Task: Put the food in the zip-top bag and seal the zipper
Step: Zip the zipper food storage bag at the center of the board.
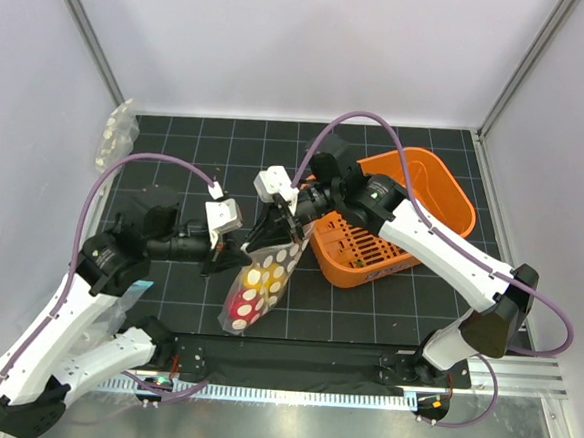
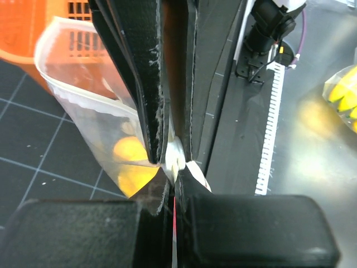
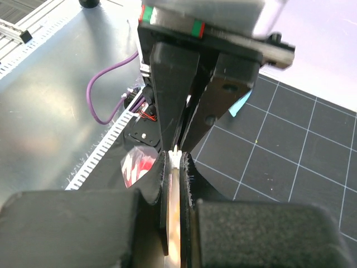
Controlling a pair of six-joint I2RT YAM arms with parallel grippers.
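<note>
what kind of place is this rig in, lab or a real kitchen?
Probably a lab test cell: white panel walls, a black grid mat, and an aluminium rail along the near edge.

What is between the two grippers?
The top edge of the clear, white-dotted plastic zip-top bag spans from left gripper to right gripper, both pinching it; the top view shows it.

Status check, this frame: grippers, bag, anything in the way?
Left gripper shut on zip-top bag top edge. Right gripper shut on same edge. Food inside, seal unclear. Orange basket close beside, not blocking.
</note>
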